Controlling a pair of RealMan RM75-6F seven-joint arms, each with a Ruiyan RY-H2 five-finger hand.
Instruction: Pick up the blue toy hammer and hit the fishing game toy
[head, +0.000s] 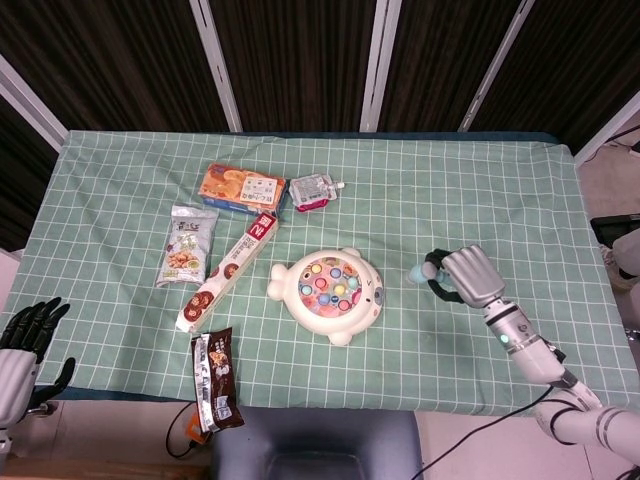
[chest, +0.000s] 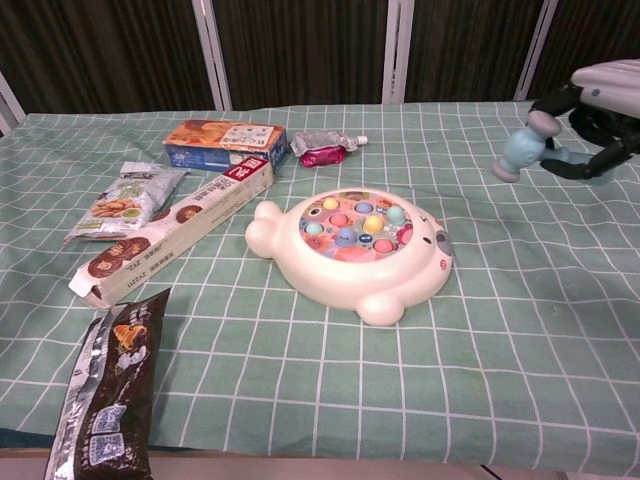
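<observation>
The white fish-shaped fishing game toy (head: 327, 290) (chest: 353, 249), with coloured knobs in its round top, lies in the middle of the green checked cloth. My right hand (head: 470, 276) (chest: 604, 108) grips the blue toy hammer (head: 424, 271) (chest: 523, 148) and holds it in the air to the right of the toy, head pointing toward it and well apart from it. My left hand (head: 28, 332) hangs off the table's front left corner with its fingers apart and nothing in them.
Left of the toy lie a long cookie box (head: 229, 270), a nut packet (head: 187, 245), an orange-and-blue box (head: 241, 188), a pink pouch (head: 313, 190) and a dark snack bar (head: 215, 378). The table's right edge runs behind my right hand.
</observation>
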